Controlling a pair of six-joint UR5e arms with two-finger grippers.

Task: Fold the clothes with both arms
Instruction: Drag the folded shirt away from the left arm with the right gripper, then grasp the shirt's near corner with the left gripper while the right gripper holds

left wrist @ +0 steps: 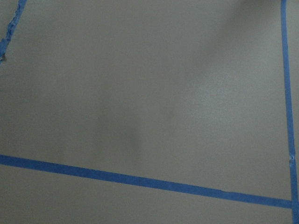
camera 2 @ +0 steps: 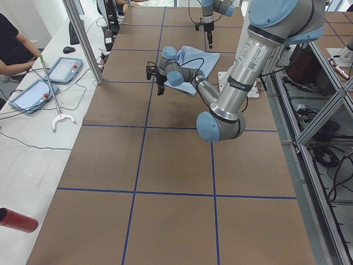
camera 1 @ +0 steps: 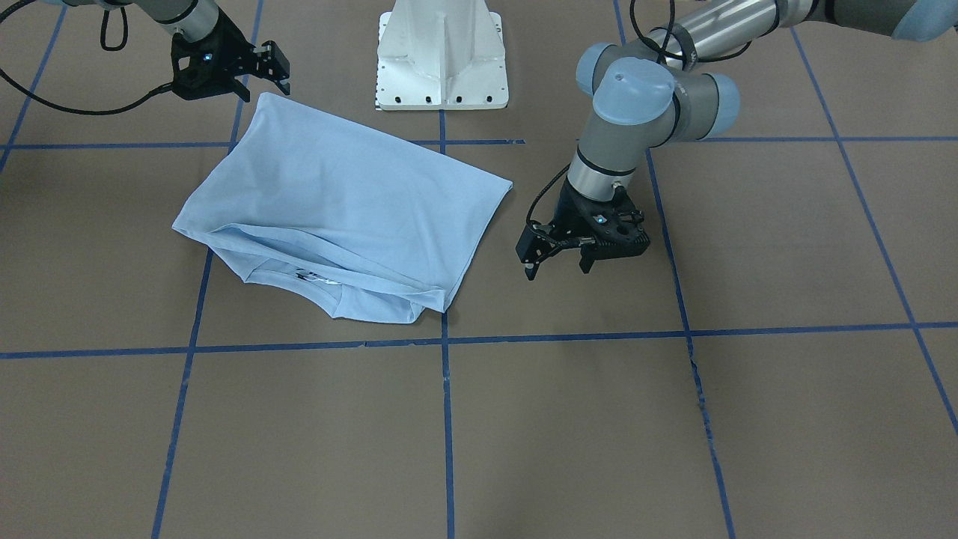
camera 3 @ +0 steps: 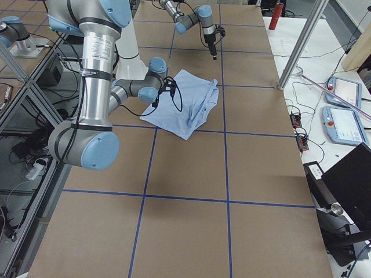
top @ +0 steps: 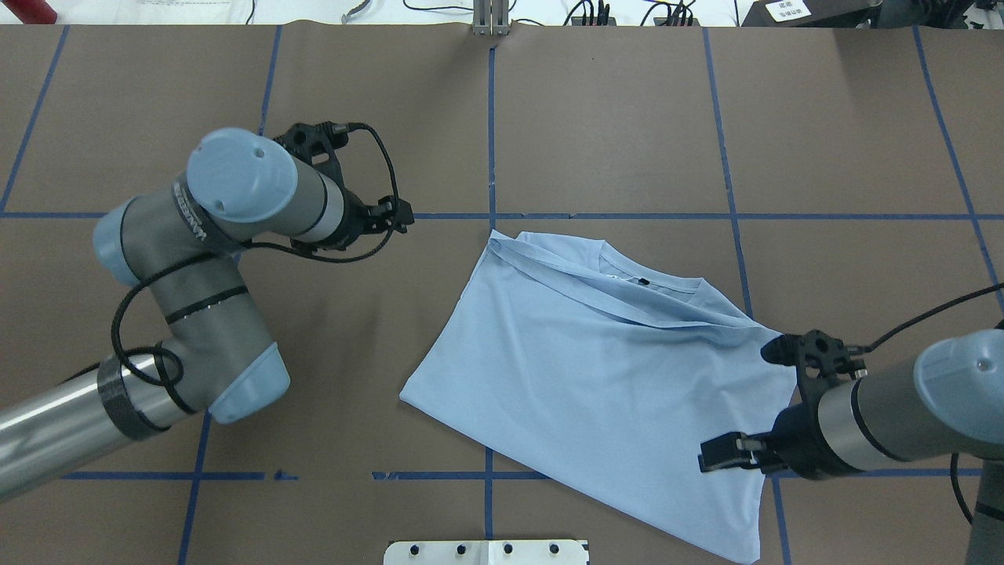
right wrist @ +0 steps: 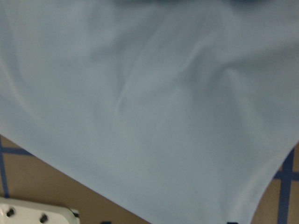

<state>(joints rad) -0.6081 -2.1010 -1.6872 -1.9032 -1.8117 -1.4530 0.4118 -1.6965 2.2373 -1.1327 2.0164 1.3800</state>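
Observation:
The clothes are one pale light-blue T-shirt (camera 1: 337, 202) (top: 596, 377), lying folded on the brown table with its neck and label on the side away from the robot's base. My right gripper (camera 1: 262, 78) (top: 745, 428) is open just above the shirt's corner nearest the base, and nothing is between its fingers. The right wrist view is filled by the shirt's cloth (right wrist: 154, 112). My left gripper (camera 1: 557, 266) (top: 384, 220) is open and empty over bare table, a short way off the shirt's side edge. The left wrist view shows only paper and tape.
The white pedestal base (camera 1: 441, 56) (top: 486, 552) stands close behind the shirt. Blue tape lines (camera 1: 449, 340) grid the brown paper. Past the table's edge opposite the base are a metal pole (camera 2: 83, 38), tablets, a seated person and a red cylinder (camera 2: 16, 220).

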